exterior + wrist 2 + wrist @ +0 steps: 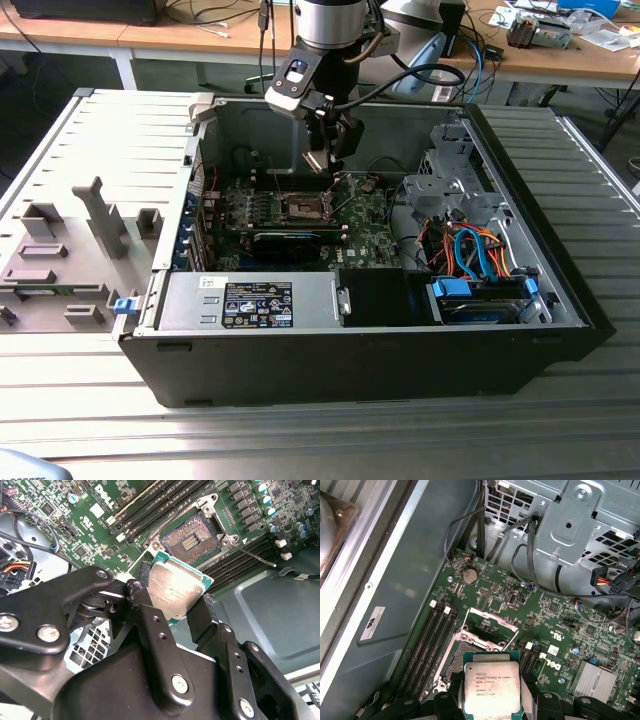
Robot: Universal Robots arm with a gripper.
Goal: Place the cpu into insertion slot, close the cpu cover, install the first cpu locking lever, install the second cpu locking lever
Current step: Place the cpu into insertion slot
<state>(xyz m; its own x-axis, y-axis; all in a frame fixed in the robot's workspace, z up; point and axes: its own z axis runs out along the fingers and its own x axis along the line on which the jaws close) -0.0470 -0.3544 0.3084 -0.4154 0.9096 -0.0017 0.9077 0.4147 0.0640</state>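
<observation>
**Chip held over the socket**

My jaws are closed partway on the cpu [175,590], pinching two opposite edges, with its metal top facing both wrist views. I hold it in the air, apart from the board. Just beyond and below my jaws lies the insertion slot [194,536], its dark centre uncovered and its cpu cover [492,619] swung up. Around them spreads the green motherboard [545,610], inside the open computer case [350,365].
</observation>
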